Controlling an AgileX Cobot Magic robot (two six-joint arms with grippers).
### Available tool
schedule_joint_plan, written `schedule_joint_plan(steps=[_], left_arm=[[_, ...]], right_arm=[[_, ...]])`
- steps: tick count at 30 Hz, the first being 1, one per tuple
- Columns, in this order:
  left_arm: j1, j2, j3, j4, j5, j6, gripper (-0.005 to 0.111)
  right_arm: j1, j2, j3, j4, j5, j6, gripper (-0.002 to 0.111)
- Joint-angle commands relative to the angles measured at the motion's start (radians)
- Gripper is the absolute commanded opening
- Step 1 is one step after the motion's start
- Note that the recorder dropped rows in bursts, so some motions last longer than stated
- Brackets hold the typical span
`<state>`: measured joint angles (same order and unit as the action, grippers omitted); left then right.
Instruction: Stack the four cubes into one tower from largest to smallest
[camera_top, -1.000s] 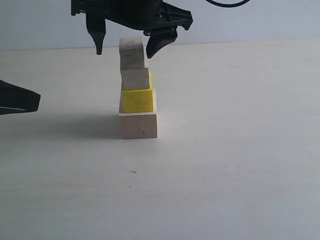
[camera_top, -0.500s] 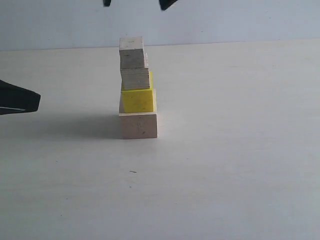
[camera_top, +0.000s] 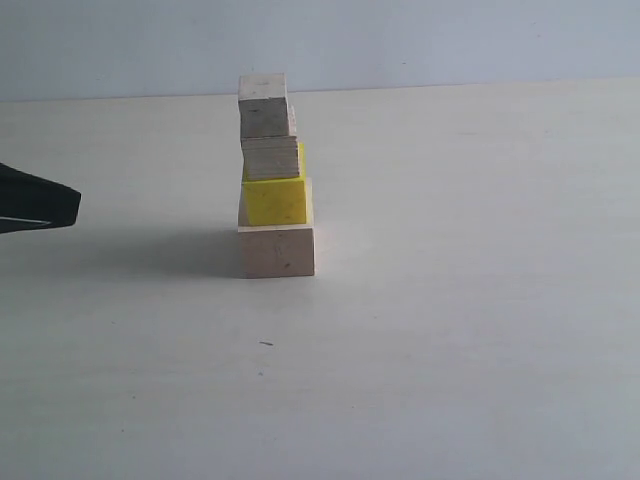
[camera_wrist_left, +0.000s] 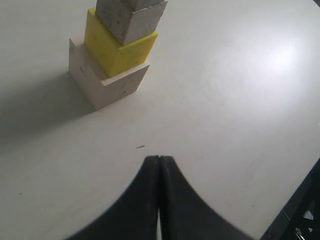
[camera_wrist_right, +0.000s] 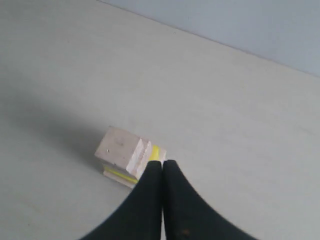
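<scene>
The tower stands on the table in the exterior view: a large pale wooden cube (camera_top: 277, 250) at the bottom, the yellow cube (camera_top: 274, 200) on it, then a small wooden cube (camera_top: 271, 157) and a second small wooden cube (camera_top: 264, 105) on top, each slightly offset. Nothing touches it. My left gripper (camera_top: 70, 205) stays well above the table at the left edge, shut and empty (camera_wrist_left: 159, 158), well short of the large cube (camera_wrist_left: 107, 80). My right gripper (camera_wrist_right: 162, 162) is shut and empty, high above the tower, whose top cube (camera_wrist_right: 119, 146) shows from above. It is out of the exterior view.
The pale table (camera_top: 470, 300) stretches around the tower, with a light blue wall (camera_top: 450, 40) behind. A small dark speck (camera_top: 266, 344) lies in front of the tower. A dark frame (camera_wrist_left: 300, 210) shows at the table's edge in the left wrist view.
My right gripper, open around the top small cube a second ago, has risen out of the exterior view. The tower stays standing. The left gripper has not moved.
</scene>
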<state>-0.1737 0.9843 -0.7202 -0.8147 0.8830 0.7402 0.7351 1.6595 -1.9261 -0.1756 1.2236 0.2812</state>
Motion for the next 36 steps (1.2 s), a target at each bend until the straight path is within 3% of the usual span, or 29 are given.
schedule_joint_plan(steps=[1, 10, 16, 23, 36], left_arm=[[-0.006, -0.044, 0.049, -0.006, -0.07, -0.009, 0.0], [-0.006, -0.227, 0.208, -0.013, -0.209, -0.072, 0.0], [-0.006, -0.335, 0.318, -0.066, -0.395, -0.074, 0.0], [-0.006, -0.358, 0.345, -0.06, -0.55, -0.068, 0.0], [-0.006, -0.361, 0.345, -0.06, -0.554, -0.063, 0.0]], right_arm=[[-0.002, -0.109, 0.185, -0.016, -0.048, 0.02, 0.0], [-0.002, -0.515, 0.872, -0.097, -0.486, 0.153, 0.0], [-0.002, -0.701, 1.166, -0.119, -0.644, 0.166, 0.0], [-0.002, -0.77, 1.249, -0.116, -0.639, 0.166, 0.0], [-0.002, -0.772, 1.249, -0.116, -0.643, 0.166, 0.0]])
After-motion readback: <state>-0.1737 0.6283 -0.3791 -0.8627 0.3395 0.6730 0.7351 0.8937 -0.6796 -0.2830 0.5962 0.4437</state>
